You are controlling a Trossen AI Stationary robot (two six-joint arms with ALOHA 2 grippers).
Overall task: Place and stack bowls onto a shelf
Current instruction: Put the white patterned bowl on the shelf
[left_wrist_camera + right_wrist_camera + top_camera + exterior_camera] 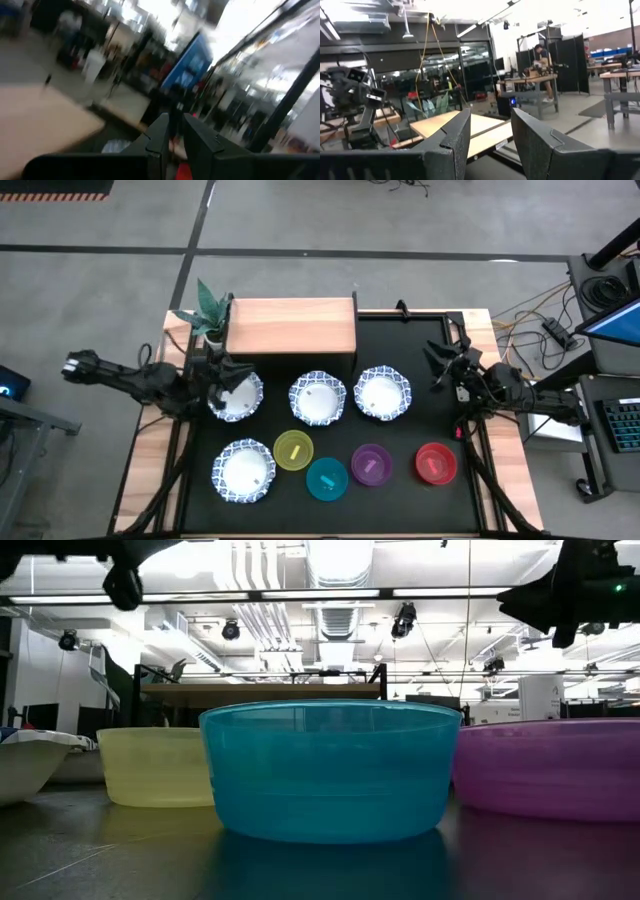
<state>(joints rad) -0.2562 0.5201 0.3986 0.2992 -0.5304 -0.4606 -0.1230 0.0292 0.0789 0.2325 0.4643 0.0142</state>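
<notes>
The light-wood shelf point(290, 327) stands at the far edge of the black mat point(400, 430). Three white bowls with blue rims point(236, 395) point(318, 398) point(382, 393) sit on their bases in a row before it, and a fourth point(243, 470) sits nearer. The yellow-green point(293, 450), teal point(326, 479), purple point(371, 464) and red point(435, 463) bowls stand along the near side. My left gripper point(222, 375) hovers above the leftmost white bowl's far rim, fingers point(161, 136) nearly together, holding nothing. My right gripper point(491, 135) is raised at the mat's right edge, open and holding nothing.
A potted plant point(208, 310) stands at the shelf's left end, close to my left gripper. In the low view the teal bowl point(330, 770) fills the middle, with the yellow-green point(155, 767) and purple point(550, 768) bowls beside it. Cables and a desk lie off the table's right.
</notes>
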